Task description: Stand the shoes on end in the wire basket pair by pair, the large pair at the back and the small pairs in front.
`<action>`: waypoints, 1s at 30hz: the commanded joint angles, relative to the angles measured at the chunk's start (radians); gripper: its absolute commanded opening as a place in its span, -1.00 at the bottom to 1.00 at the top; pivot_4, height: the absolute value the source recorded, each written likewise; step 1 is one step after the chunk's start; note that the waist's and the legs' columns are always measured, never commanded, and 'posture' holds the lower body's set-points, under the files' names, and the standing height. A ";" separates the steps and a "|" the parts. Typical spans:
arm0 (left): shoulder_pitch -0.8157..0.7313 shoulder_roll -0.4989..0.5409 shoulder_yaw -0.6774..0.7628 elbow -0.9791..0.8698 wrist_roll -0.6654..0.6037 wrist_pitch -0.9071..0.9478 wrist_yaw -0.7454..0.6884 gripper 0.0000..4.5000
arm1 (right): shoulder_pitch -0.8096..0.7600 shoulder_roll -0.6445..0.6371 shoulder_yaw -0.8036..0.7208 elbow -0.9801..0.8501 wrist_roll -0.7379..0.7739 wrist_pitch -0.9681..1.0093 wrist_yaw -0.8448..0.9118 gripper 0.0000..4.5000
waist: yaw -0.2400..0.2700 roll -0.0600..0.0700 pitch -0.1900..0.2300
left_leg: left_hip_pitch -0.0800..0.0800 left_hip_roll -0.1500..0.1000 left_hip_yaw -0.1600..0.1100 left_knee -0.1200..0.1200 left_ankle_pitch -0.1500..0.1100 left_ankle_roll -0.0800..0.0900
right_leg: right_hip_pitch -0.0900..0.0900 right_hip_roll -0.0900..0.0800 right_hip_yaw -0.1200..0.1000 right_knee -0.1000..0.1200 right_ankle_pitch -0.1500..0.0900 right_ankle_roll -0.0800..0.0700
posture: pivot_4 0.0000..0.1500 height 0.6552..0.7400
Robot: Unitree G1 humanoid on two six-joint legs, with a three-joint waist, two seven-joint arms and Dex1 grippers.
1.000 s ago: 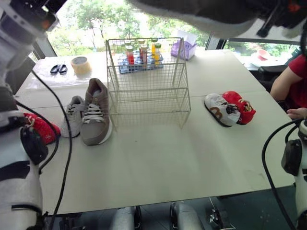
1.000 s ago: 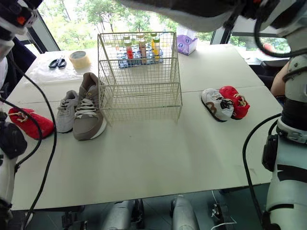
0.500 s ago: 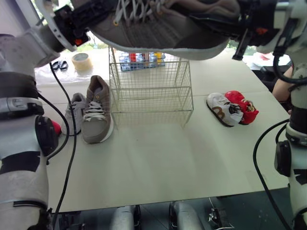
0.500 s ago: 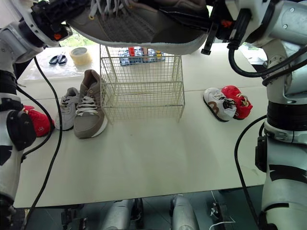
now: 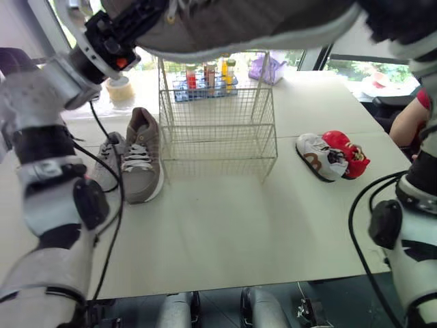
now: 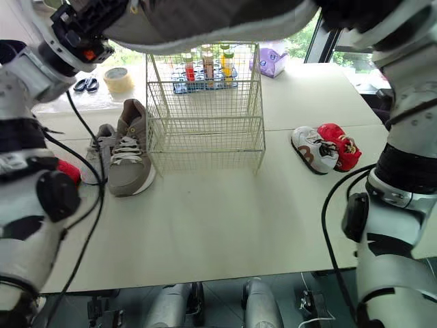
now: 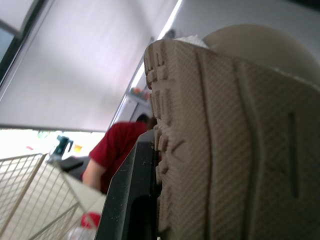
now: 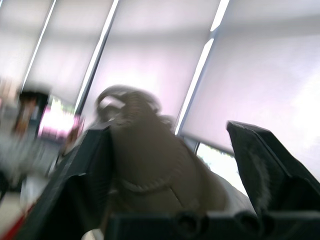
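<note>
Aloft, grey shoe (image 5: 239, 24), sole against left pincer (image 5: 136, 24)

A pale table (image 5: 225, 232) carries a wire basket (image 5: 217, 119), with a rack of bottles (image 6: 205, 68) just behind it and a purple tissue box (image 5: 268, 67) near the far edge. Toward the left edge lie a taupe sneaker (image 5: 141, 164), a grey sneaker (image 6: 94, 164) and a red shoe (image 6: 68, 171), with a tape roll (image 6: 117, 76) and scissors (image 6: 85, 85) toward the far left corner. Near the right edge, a white sneaker (image 5: 314, 156) touches a small red shoe (image 5: 348, 154).
</note>
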 commanded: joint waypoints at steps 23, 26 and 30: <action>0.360 -0.405 -0.015 -0.581 -0.505 -0.388 0.621 -0.68 | 0.075 0.484 0.143 -0.066 0.133 -0.100 -0.327 0.98 | 0.000 0.000 0.000 | 0.009 -0.004 -0.001 -0.002 0.000 0.001 | 0.012 0.000 -0.006 -0.004 0.001 0.000 | 1.00 0.88; 0.389 -0.401 -0.045 -0.581 -0.484 -0.402 0.604 -0.68 | 0.044 0.482 0.148 -0.067 0.136 -0.091 -0.324 0.98 | -0.002 0.000 0.000 | 0.010 -0.003 -0.001 -0.002 0.000 0.000 | 0.012 0.001 -0.006 -0.004 0.001 0.000 | 1.00 0.88; 0.408 -0.395 -0.070 -0.563 -0.467 -0.428 0.598 -0.68 | 0.019 0.489 0.159 -0.082 0.148 -0.080 -0.329 0.98 | -0.003 0.000 0.000 | 0.010 -0.003 -0.001 -0.002 0.000 0.000 | 0.012 0.002 -0.006 -0.004 0.001 0.000 | 1.00 0.88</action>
